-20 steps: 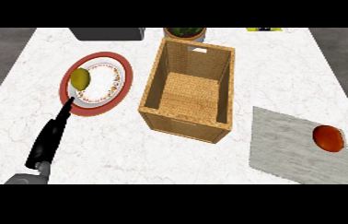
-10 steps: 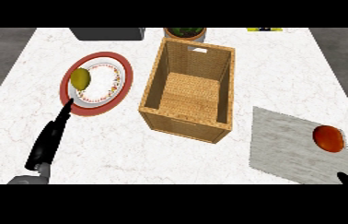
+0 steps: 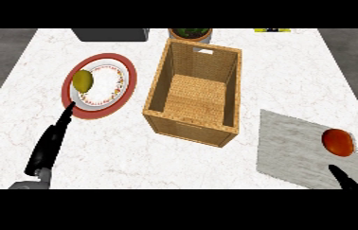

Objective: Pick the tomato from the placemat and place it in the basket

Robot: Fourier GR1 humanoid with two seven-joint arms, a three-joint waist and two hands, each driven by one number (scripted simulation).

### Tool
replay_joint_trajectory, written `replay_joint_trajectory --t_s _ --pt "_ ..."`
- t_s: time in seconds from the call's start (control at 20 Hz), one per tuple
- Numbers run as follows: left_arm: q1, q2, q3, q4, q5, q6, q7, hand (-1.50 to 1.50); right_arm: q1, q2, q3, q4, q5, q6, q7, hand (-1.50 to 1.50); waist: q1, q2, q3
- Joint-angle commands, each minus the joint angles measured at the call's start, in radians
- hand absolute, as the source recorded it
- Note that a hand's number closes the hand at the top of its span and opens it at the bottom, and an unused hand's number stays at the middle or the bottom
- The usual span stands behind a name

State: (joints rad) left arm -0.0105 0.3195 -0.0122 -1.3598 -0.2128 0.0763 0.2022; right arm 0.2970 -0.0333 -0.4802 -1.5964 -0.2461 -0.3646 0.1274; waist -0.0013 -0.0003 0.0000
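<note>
A red-orange tomato (image 3: 338,141) lies on a grey placemat (image 3: 293,148) at the right edge of the counter. An open wicker basket (image 3: 196,92) stands in the middle with nothing inside. My right hand (image 3: 342,178) shows only as black fingers at the lower right corner, just below the tomato and apart from it; whether they are straight or curled is hidden. My left hand (image 3: 48,144) rests open at the lower left, fingers straight, their tips by the plate's rim.
A red-rimmed plate (image 3: 111,86) at the left holds a yellow-green fruit (image 3: 83,81). Along the back edge sit a dark box (image 3: 111,34), a potted plant (image 3: 189,33) and a small yellow-green item (image 3: 271,30).
The right hand's fingers have come up into view at the lower right corner, closer to the tomato. The left hand has not moved.
</note>
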Motion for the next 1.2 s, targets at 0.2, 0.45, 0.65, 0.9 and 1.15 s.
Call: replay_joint_trajectory --t_s 0.2,0.45,0.65,0.9,1.15 --pt "0.026 -0.037 0.022 -0.059 -0.052 -0.01 0.035 0.0 -0.103 -0.048 0.0 0.093 0.026 -0.036 0.025 -1.5 0.002 0.0 0.0" --pt "-0.027 -0.05 0.038 -0.053 -0.04 -0.049 0.074 0.0 -0.224 -0.048 0.012 0.278 0.049 -0.091 -0.021 -1.5 0.003 0.001 0.0" --pt "0.043 -0.063 0.053 -0.086 -0.056 -0.054 0.031 0.0 -0.184 -0.077 -0.015 0.281 -0.01 -0.009 -0.043 -1.5 0.002 0.0 0.0" --pt "-0.003 -0.065 0.047 -0.065 -0.071 -0.056 0.062 0.0 -0.248 -0.069 -0.036 0.393 -0.012 -0.035 -0.128 -1.5 0.003 0.0 0.0" --pt "0.006 -0.068 0.063 -0.04 -0.077 -0.059 0.02 0.0 -0.267 -0.061 0.012 0.386 0.003 -0.037 -0.113 -1.5 0.003 0.0 0.0"
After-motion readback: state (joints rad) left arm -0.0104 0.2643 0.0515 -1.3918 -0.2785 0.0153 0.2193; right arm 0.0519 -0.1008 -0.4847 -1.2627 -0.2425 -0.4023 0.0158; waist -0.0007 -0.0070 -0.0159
